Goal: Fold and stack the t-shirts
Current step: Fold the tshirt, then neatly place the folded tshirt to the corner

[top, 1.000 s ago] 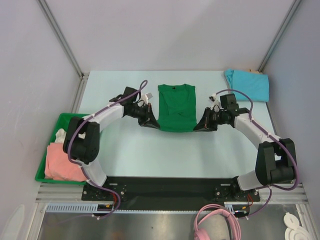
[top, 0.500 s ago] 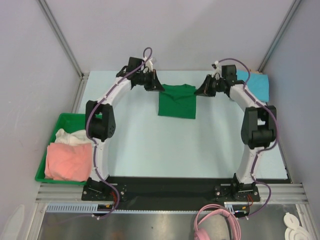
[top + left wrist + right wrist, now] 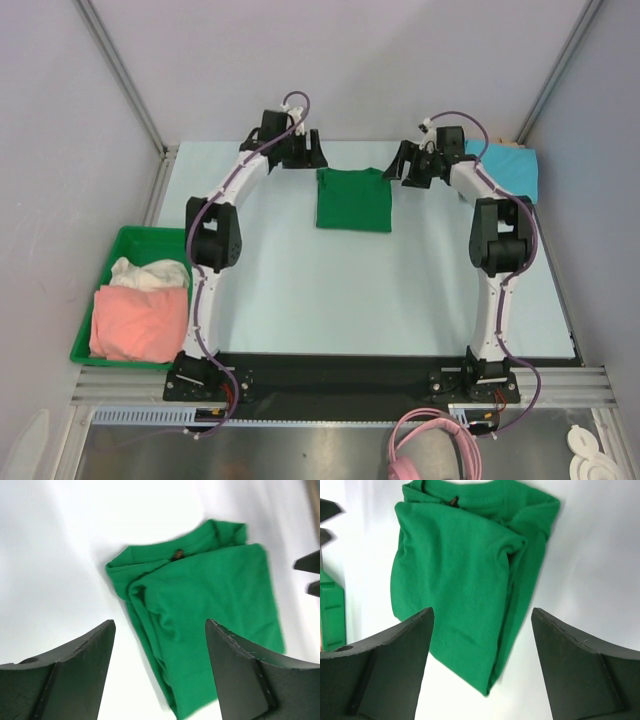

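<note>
A dark green t-shirt lies folded in half at the far middle of the table, collar toward the back. My left gripper hovers just off its far left corner, open and empty. My right gripper hovers off its far right corner, also open and empty. In the left wrist view the green t-shirt lies below the spread jaws of the left gripper. The right wrist view shows the same t-shirt under the right gripper. A turquoise t-shirt lies at the far right. Salmon-pink and white t-shirts sit in the tray.
A bright green plastic tray stands at the table's left edge and holds the pink and white cloth. Grey walls close the table on three sides. Both arms stretch from their bases at the near edge up to the far part of the table.
Both grippers carried the green t-shirt's near edge to the far edge, folding it in half. They have since opened and let go of the cloth.
</note>
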Motion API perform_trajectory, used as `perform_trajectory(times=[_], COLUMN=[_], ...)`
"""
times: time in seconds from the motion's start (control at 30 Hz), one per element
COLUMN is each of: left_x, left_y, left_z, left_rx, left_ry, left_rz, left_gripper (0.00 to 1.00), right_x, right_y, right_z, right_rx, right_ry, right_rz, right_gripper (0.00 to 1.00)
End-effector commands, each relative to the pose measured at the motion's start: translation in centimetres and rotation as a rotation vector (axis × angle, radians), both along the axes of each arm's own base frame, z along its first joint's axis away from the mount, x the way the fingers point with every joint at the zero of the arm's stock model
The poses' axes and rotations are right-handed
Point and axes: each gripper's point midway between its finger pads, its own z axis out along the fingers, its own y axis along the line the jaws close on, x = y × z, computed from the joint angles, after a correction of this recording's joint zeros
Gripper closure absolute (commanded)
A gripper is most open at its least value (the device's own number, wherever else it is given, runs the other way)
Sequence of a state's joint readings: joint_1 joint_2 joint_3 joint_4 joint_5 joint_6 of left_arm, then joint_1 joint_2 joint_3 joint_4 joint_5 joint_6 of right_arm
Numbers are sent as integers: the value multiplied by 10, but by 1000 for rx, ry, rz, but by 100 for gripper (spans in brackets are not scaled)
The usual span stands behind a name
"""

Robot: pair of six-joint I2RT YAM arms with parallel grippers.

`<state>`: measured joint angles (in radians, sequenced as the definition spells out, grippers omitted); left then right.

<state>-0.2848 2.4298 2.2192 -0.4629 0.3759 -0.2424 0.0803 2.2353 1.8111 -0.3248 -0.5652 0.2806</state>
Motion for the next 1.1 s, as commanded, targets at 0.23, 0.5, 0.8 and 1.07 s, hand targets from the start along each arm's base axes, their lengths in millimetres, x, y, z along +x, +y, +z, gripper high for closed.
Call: perform_trajectory(times=[0.23,0.5,0.8,1.07], left_x=[-116,-152,-141,-142], left_y=[-58,-82,-85,-85], left_z=[80,20,-30,-40], left_rx=[-406,-569,-530,-514], left_ry=[140,431,508,527], left_rz=[-370,-411,-349,-333], left_gripper=[24,29,29,28], right_x=[-35,-30,-26,-26], right_y=[-3,1,7,21], right_z=[-7,-46,-78,-96], right_rx=[83,103,120,126], right_ry=[59,130,197,236], right_rz=[92,98,93,102], right_gripper=[16,15,16,18])
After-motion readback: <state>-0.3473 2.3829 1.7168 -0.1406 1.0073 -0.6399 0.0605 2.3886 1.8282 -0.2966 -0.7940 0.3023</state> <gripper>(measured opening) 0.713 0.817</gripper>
